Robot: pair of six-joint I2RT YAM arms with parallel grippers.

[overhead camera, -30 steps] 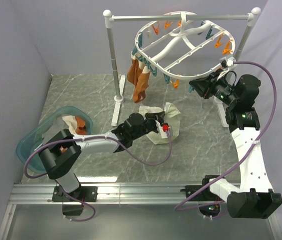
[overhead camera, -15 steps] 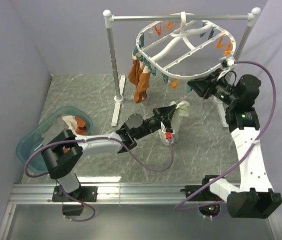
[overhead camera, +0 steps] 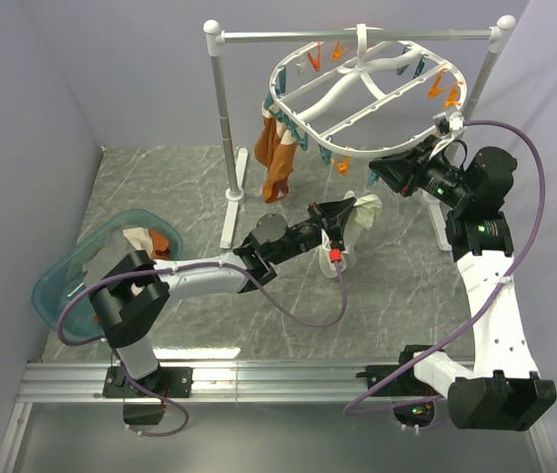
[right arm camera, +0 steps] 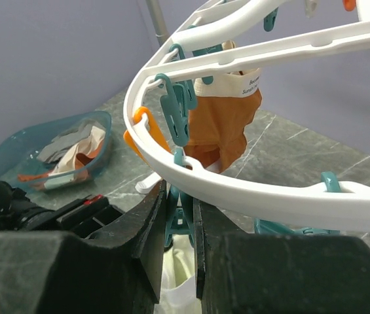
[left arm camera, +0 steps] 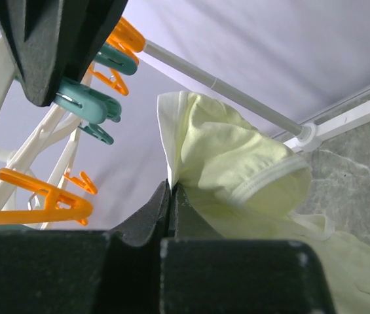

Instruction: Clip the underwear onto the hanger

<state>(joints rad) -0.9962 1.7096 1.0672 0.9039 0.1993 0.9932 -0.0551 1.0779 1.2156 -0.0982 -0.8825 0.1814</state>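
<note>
Underwear [left arm camera: 237,163] raised toward a clip
Our left gripper [left arm camera: 170,196] pinches its edge, fabric just above the tips; our right gripper [right arm camera: 179,204] squeezes a teal clip [right arm camera: 178,226] under the hanger [right arm camera: 250,193] rim, likely opening it.

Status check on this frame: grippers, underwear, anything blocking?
Left gripper shut on underwear. Right gripper shut on teal clip at hanger rim. Underwear held up near that clip, not yet clipped. Nothing blocking.

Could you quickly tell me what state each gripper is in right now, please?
Left gripper: closed, holding the underwear.
Right gripper: closed on a teal clip at the hanger rim.
</note>
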